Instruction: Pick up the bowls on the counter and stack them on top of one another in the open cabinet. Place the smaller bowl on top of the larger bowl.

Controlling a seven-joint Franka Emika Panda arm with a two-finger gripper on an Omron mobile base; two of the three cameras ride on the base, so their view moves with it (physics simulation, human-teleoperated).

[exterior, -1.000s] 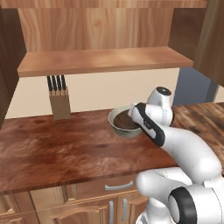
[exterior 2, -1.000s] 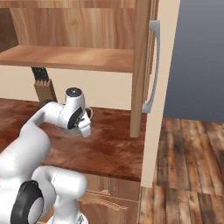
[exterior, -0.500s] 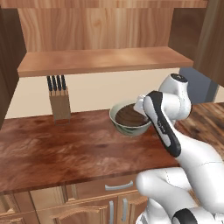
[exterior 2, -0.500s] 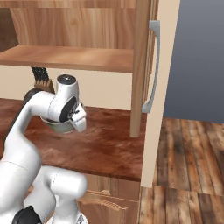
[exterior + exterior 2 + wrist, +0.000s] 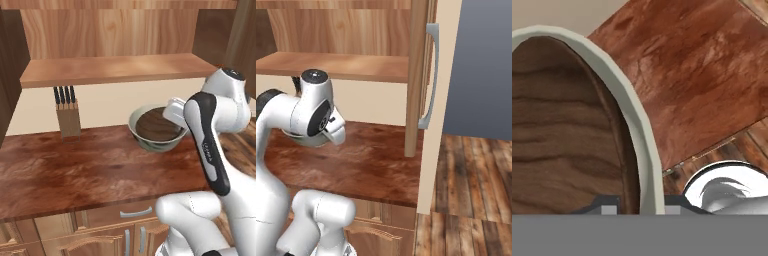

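The pale grey-green bowl [image 5: 156, 142] is on the bench [image 5: 90, 170], with the dark wooden bowl [image 5: 157, 125] nesting inside it. The end effector [image 5: 175, 114] is meeting its right rim (fingers hidden). A knife block [image 5: 68, 118] is standing far left, under the cabinet shelf [image 5: 110, 69].

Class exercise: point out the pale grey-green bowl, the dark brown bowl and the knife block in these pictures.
pale grey-green bowl [image 5: 145, 143], left base view, on its outer wall.
dark brown bowl [image 5: 154, 126], left base view, on its wood-grained inside.
knife block [image 5: 68, 121], left base view, on the block's front face.
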